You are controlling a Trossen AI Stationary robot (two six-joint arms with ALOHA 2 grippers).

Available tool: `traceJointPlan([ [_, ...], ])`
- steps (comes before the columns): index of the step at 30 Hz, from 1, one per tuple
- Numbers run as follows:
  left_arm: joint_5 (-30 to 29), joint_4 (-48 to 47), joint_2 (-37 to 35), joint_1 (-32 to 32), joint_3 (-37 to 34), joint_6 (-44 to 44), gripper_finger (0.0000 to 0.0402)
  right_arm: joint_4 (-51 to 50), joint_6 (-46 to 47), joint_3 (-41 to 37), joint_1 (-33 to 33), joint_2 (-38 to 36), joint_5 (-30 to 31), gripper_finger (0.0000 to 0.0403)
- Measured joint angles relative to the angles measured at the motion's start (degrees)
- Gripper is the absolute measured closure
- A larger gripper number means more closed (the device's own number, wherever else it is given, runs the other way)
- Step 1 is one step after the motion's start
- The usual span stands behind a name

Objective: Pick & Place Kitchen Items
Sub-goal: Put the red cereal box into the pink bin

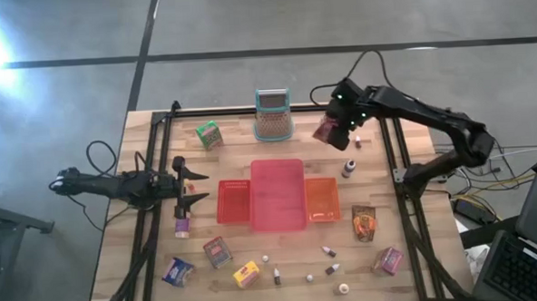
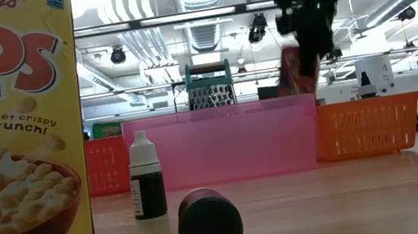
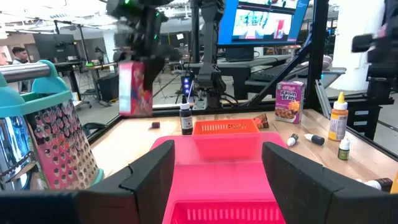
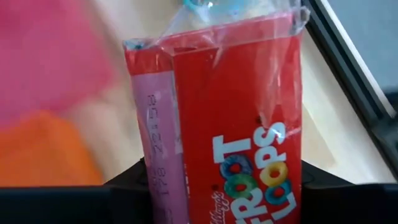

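Box of Froot Loops (image 4: 239, 118) hangs upright, long axis vertical, in right hand (image 1: 333, 132).

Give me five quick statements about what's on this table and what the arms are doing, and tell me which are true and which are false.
1. The right gripper holds a red Froot Loops box off the table. True.
2. The left gripper is shut on a bottle. False: its fingers stand open on nothing, beside the red basket.
3. The pink basket sits between the red basket and an orange basket. True.
4. The grater lies inside the pink basket. False: it stands on the table behind the baskets.
5. The green box is in the orange basket. False: it lies on the table left of the grater.
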Motion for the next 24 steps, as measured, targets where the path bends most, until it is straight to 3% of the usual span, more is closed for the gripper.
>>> traceJointPlan([
  [10, 0.0, 0.0, 0.0, 0.0, 0.0, 0.0, 0.0154, 6.1, 4.4, 0.1, 12.2, -6.6, -0.6, 0.0220],
  [16, 0.0, 0.0, 0.0, 0.0, 0.0, 0.0, 0.0154, 9.8, 4.2, 0.1, 18.3, -4.1, -0.6, 0.0225],
  [24, 0.0, 0.0, 0.0, 0.0, 0.0, 0.0, 0.0154, 9.6, 3.0, 5.3, 20.9, 3.9, -0.5, 0.0241],
])
